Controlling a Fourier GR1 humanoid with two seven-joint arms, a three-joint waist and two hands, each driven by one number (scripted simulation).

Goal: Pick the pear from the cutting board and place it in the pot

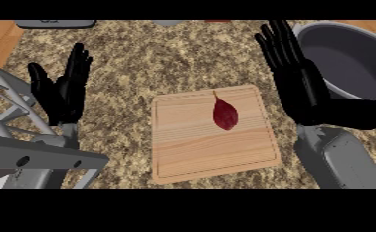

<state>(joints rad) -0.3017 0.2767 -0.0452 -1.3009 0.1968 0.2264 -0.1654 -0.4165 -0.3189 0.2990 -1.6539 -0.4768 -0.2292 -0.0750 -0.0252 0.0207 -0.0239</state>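
Observation:
A dark red pear (225, 114) with a thin stem lies on the wooden cutting board (213, 151), in the board's upper right part. The grey pot (351, 61) stands at the right, beyond the board's far right corner. My right hand (297, 79) is open with fingers straight, raised between the board and the pot, partly covering the pot's left rim. My left hand (64, 89) is open and rests upright at the left, well apart from the board. Neither hand touches the pear.
The counter top (161, 61) is speckled granite. A grey object (55, 23) lies at the far left edge, with small items beside it at the top middle. A wooden strip (9, 37) borders the left side.

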